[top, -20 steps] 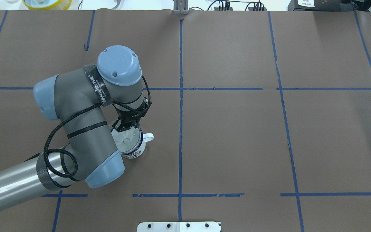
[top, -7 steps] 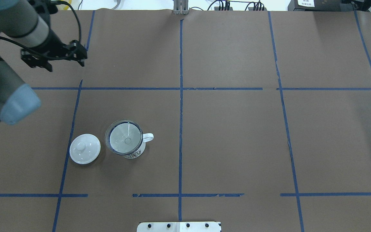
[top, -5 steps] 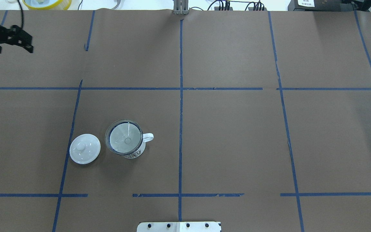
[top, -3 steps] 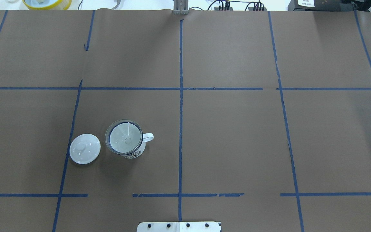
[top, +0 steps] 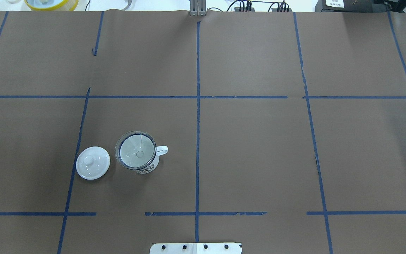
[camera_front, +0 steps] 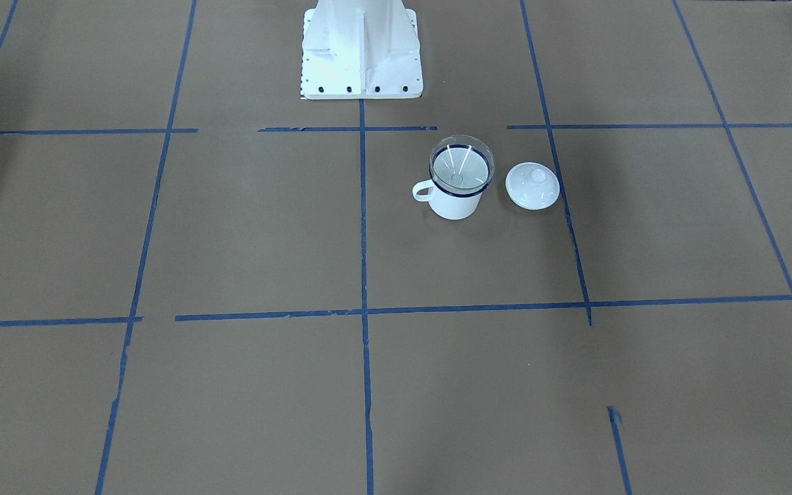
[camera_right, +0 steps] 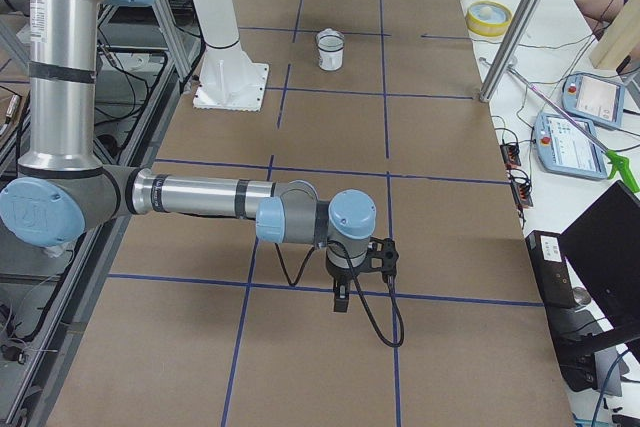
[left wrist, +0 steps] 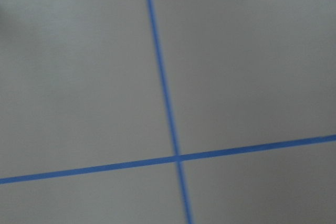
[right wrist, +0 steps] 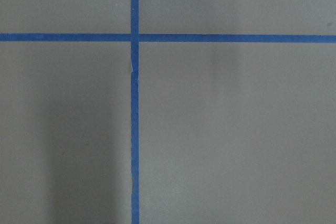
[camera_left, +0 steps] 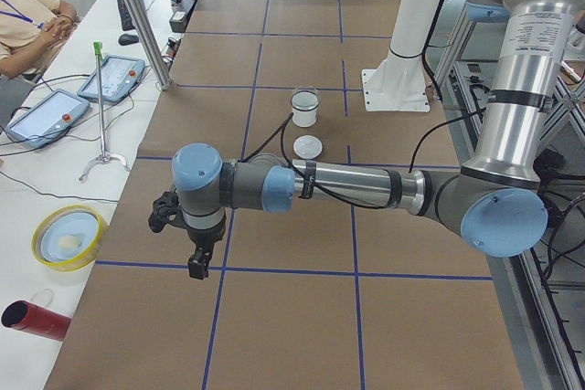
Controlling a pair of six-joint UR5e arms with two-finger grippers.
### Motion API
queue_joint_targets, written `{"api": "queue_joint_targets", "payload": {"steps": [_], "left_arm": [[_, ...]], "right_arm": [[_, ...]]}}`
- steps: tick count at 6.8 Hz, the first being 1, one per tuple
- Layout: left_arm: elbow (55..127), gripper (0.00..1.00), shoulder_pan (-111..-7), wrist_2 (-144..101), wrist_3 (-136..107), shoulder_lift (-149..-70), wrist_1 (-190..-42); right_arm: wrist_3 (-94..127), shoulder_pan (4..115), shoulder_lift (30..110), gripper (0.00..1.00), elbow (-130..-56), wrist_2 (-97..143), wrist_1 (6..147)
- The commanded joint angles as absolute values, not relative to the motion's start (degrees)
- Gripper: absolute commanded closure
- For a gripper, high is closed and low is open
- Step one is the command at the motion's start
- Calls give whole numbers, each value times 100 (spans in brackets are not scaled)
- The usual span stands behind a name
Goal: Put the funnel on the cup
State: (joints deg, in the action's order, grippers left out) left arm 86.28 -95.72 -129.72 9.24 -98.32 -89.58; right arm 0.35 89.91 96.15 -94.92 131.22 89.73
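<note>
The left arm (camera_left: 347,187) reaches out low across the brown table (camera_left: 292,326). The left gripper (camera_left: 195,265) points down over a blue tape line (camera_left: 274,271), and its jaws' state is unclear. Well beyond it, the funnel (camera_left: 304,95) sits on the cup (camera_left: 304,116), with a white lid (camera_left: 309,145) just beside.

funnel (top: 136,153): clear, glossy, smooth; glass or plastic cannot be told.
cup (camera_front: 456,203): white enamel look, glossy, smooth; thin dark-blue rim, dark print on one side.
lid (top: 93,163): white, glossy, smooth, with bright highlights.
table cover (top: 259,148): brown paper, matt, faintly creased, seamed in sheets.
tape lines (top: 197,141): blue tape, matt, frayed and torn in spots.
base plate (camera_front: 361,48): white painted metal, satin, dark bolt heads along its edge.
left arm (camera_left: 352,184): silver metal tube with a soft sheen; smooth blue-grey caps; grey joint housings.
right arm (camera_right: 200,194): same finish.
</note>
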Motion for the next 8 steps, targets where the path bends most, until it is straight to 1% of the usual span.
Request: {"api": "queue_joint_targets", "payload": {"steps": [1, 2, 3, 5, 8], "left_arm": [[8726, 0, -9738, -13637, 663, -9633, -8912], [8771, 0, -9712, -13649, 207, -9563, -8938], [8789, 0, -9695, -13615, 237, -9406, -8999], [8780, 0, -9100, -13553, 176, -9404, -9000], [8894, 0, -8991, -13535, 141, -9422, -9035]], "right_arm": [[35, 8991, 9615, 0, -9492, 13122, 8974], [35, 8991, 9615, 0, -9492, 13122, 8974], [35, 8991, 9615, 0, -9492, 13122, 8974], [35, 8991, 9615, 0, -9483, 13122, 8974], [35, 8991, 9615, 0, -9492, 13122, 8974]]}}
